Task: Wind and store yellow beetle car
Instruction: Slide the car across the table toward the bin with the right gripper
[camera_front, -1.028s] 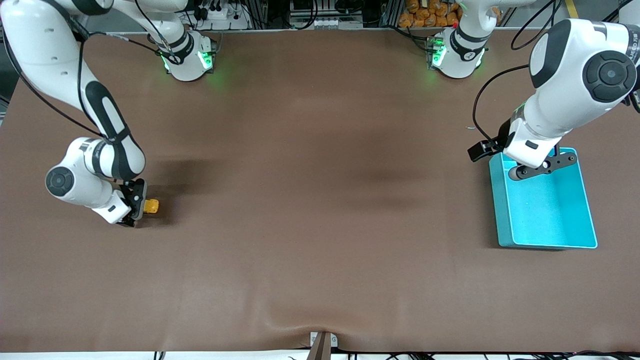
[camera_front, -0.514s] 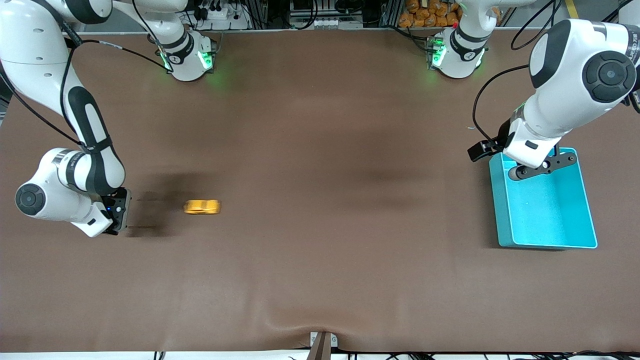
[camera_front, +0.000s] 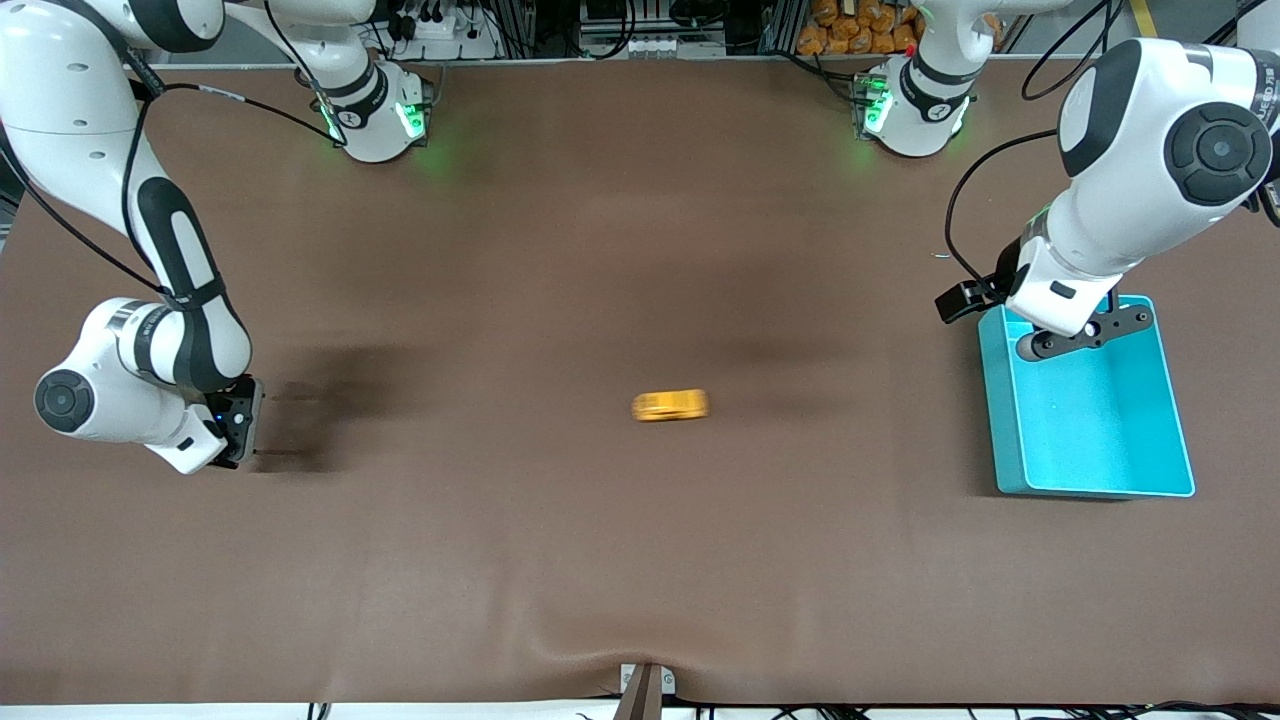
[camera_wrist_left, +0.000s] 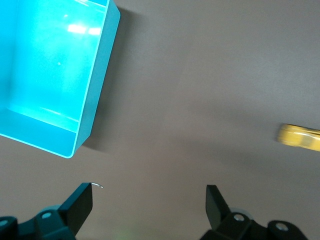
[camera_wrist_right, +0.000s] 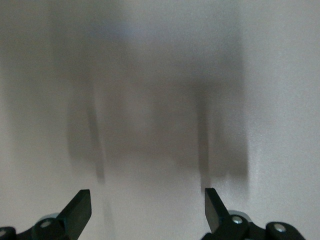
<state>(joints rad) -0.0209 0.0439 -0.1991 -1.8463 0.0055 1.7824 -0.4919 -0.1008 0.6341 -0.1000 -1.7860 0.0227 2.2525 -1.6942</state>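
Yellow beetle car alone on the brown tabletop, mid-way between my two arms.

My right pincer hangs low over bare tabletop at its own end, fingers spread wide and holding nothing. My left pincer waits, equally wide, over the turquoise bin. The car shows as a blurred streak; I can read no lettering on it or the bin.

Yellow beetle car on its wheels, blurred, mid-table, apart from everything.
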